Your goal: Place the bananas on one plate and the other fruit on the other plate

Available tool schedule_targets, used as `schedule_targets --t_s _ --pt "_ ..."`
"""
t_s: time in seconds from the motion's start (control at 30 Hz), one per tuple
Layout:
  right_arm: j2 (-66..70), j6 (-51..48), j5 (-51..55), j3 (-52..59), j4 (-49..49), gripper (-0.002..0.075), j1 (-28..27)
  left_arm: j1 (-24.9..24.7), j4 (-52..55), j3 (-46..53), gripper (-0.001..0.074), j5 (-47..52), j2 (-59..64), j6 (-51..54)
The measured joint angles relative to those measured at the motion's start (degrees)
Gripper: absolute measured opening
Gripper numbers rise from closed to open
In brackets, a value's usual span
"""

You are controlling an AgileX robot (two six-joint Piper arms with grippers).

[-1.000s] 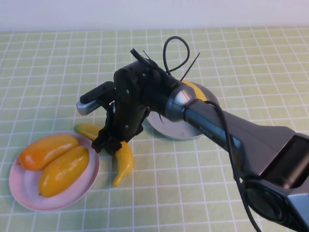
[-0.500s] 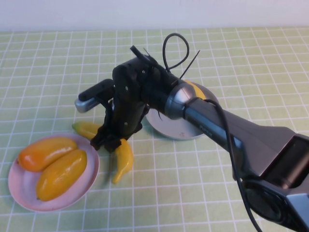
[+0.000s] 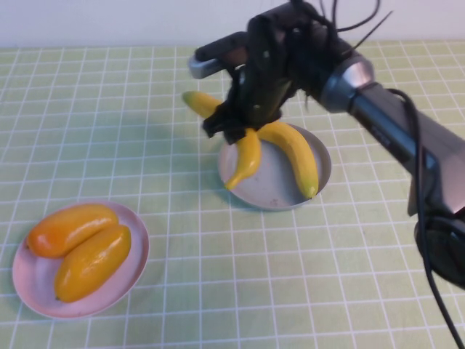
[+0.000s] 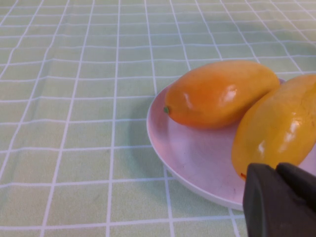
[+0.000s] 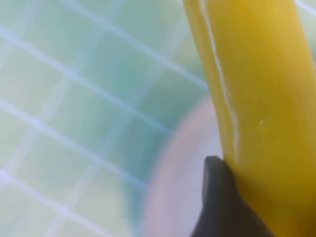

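My right gripper (image 3: 231, 131) is shut on one banana (image 3: 245, 154) and holds it in the air over the left rim of the grey-blue plate (image 3: 272, 193). The banana fills the right wrist view (image 5: 256, 74), pressed against a dark finger (image 5: 222, 202). The second banana (image 3: 294, 154) lies on the grey-blue plate. Two orange-yellow fruits (image 3: 71, 229) (image 3: 93, 263) lie side by side on the pink plate (image 3: 139, 251) at the near left. My left gripper (image 4: 276, 170) is shut and empty, just beside the pink plate (image 4: 192, 158) and its fruits (image 4: 219, 94) (image 4: 279, 126).
The table is covered by a green checked cloth (image 3: 109, 131). The right arm (image 3: 407, 138) reaches in from the right across the far half of the table. A white wall runs along the far edge.
My right gripper has lifted the banana from beside the pink plate and carried it up and to the right, over the grey-blue plate. The fruits on the pink plate stayed put.
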Motion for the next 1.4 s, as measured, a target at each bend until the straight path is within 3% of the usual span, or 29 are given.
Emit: schedule_targets --t_s 0.3,0.67,0.87,1.0,1.1,1.27,1.4 --pt "0.0 -2.3 0.1 7.2 -1.9 0.0314 -4.7 0.0 0.0 0.0 0.0002 0.0 0.0 0.0" --pt "0.0 -4.2 -0.2 9.9 -1.5 0.0321 -5.3 0.0 0.0 0.0 0.0002 0.0 0.0 0.0" --pt "-1.8 -4.3 -0.2 10.3 -1.4 0.0504 -5.3 0.0 0.0 0.0 0.0002 0.0 0.0 0.0" --pt "-6.0 -4.3 -0.1 10.4 -1.4 0.0527 -5.3 0.0 0.0 0.0 0.0002 0.0 0.0 0.0" --pt "-11.2 -3.9 -0.1 11.4 -1.5 0.0457 -4.6 0.0 0.0 0.0 0.0002 0.0 0.0 0.0" --pt "-24.0 -3.4 -0.1 21.4 -1.5 0.0122 -1.4 0.0 0.0 0.0 0.0002 0.0 0.0 0.0" --pt "-35.8 -3.4 0.0 34.9 -1.0 0.0015 -0.7 0.0 0.0 0.0 0.0002 0.0 0.0 0.0"
